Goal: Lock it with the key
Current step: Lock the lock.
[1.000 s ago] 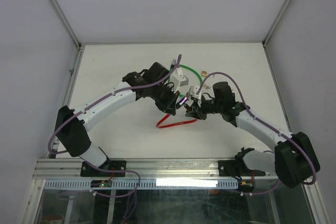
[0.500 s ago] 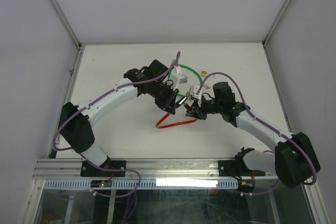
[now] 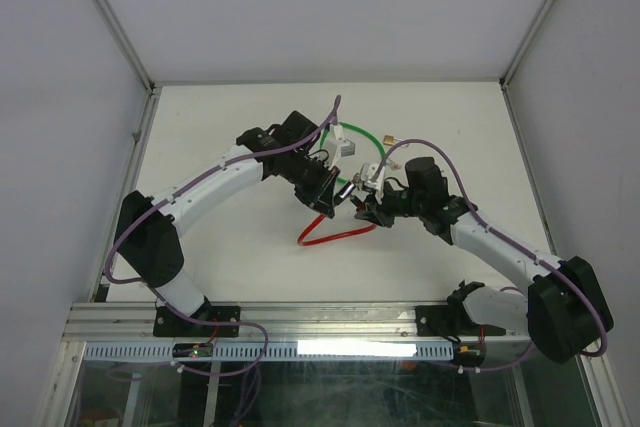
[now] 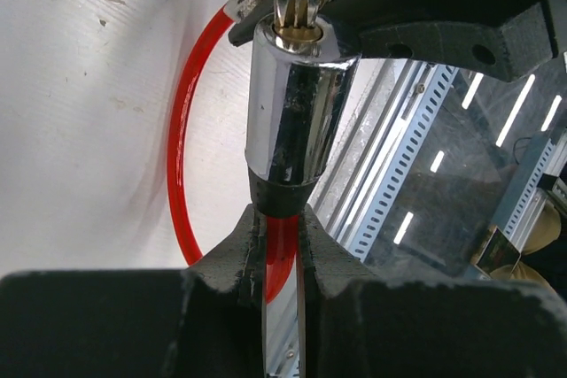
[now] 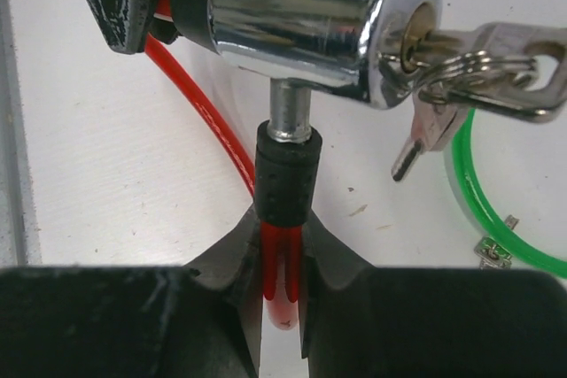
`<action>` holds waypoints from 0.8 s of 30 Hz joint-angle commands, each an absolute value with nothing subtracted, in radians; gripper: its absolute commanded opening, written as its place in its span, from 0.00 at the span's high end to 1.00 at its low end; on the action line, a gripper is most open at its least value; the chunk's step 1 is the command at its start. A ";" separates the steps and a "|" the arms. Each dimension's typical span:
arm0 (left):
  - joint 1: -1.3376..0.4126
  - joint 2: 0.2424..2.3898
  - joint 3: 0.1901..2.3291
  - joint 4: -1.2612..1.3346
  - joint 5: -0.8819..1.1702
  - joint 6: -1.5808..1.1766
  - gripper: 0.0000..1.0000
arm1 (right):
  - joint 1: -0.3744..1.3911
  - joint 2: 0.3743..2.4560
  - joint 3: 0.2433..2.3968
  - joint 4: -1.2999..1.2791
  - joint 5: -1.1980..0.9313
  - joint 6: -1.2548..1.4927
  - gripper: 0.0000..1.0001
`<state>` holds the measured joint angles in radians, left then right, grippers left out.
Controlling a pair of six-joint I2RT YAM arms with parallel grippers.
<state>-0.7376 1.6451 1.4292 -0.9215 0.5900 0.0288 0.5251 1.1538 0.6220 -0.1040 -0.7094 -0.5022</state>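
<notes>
I judge we are at the point just ahead of the turn: the shackle end is seated and the key is in, but nothing grips the key. The left gripper [image 4: 282, 236] is closed narrow on the red cable [image 4: 182, 130] right under the chrome cylinder [image 4: 297, 104], holding that barrel upright in its own view. The right gripper [image 5: 282, 245] is clamped on the other end of the same cable just below the black sleeve [image 5: 285, 174], whose metal pin [image 5: 288, 112] goes into the side of the cylinder. The key [image 5: 443, 42] sits in the keyway at the barrel's end face, with a ring and 1 spare key [image 5: 423, 139] dangling from it. From above, the lock hangs between the 2 grippers over the middle of the table [image 3: 230, 127], its red loop drooping to the surface toward the arms, and a green cable [image 3: 372, 142] lies just beyond. Since both tools are occupied, I think the next move calls for 1 of them to let go and take the key head flat between its pads; the right looks the better candidate to me, as the pin seems able to stay put while the left steadies the barrel. The twist should be about the key's own axis, without levering. Writing: the key head in the left wrist view carries stamped characters, cropped at the frame edge; I make out something like "01" but cannot read it with confidence. I see no brand elsewhere.
</notes>
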 commanded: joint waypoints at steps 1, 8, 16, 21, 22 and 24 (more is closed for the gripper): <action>-0.723 1.660 1.417 -0.902 0.645 0.000 1.00 | 0.538 1.114 0.626 0.038 -0.618 -0.504 1.00; -0.688 1.634 1.368 -0.862 0.765 0.005 1.00 | 0.540 1.130 0.636 0.026 -0.538 -0.516 1.00; -0.696 1.665 1.367 -0.857 0.774 0.006 1.00 | 0.557 1.112 0.628 0.037 -0.579 -0.529 1.00; -0.733 1.710 1.393 -0.861 0.754 0.002 1.00 | 0.558 1.119 0.617 0.080 -0.541 -0.488 0.98; -0.734 1.714 1.393 -0.865 0.749 0.004 1.00 | 0.557 1.122 0.614 0.084 -0.528 -0.484 0.96; -0.734 1.711 1.391 -0.870 0.727 0.006 1.00 | 0.556 1.124 0.610 0.077 -0.529 -0.496 0.90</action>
